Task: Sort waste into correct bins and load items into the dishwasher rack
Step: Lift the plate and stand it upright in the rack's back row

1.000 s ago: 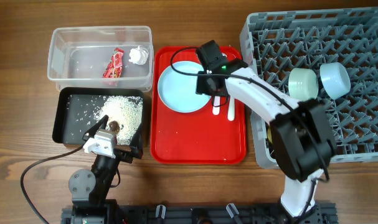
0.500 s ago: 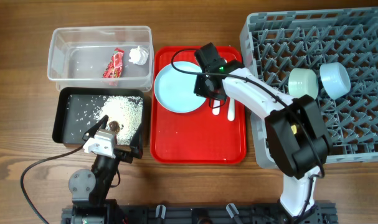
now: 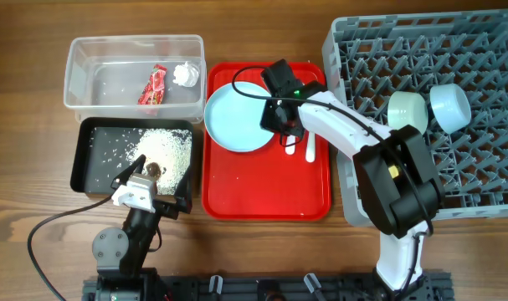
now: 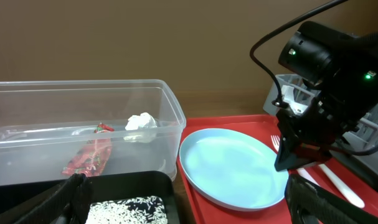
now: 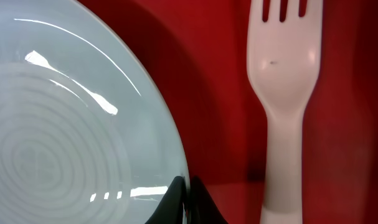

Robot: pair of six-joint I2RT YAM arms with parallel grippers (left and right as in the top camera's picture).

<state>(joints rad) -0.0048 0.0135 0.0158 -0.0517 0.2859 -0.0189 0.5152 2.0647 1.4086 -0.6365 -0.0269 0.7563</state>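
The round light-blue plate (image 3: 235, 117) lies on the left half of the red tray (image 3: 266, 196). My right gripper (image 3: 280, 125) is shut on the plate's right rim; the right wrist view shows both fingertips (image 5: 189, 193) pinched on the plate (image 5: 64, 124) edge. A white fork (image 5: 285, 68) and spoon (image 3: 310, 146) lie just to the right. The left gripper (image 4: 195, 208) stands open at the near end of the black tray (image 3: 79, 167), which holds rice (image 3: 163, 149). The red wrapper (image 3: 152, 85) and tissue (image 3: 185, 73) lie in the clear tub (image 3: 74, 75).
The grey dishwasher rack (image 3: 454, 167) fills the right side, with a mint bowl (image 3: 407, 109) and a light-blue bowl (image 3: 449, 104) among its pegs. The right arm stretches from the front edge across the rack's left side and the tray.
The right gripper has closed on the plate's rim. The plate has shifted slightly to the left on the red tray. The left arm has not moved.
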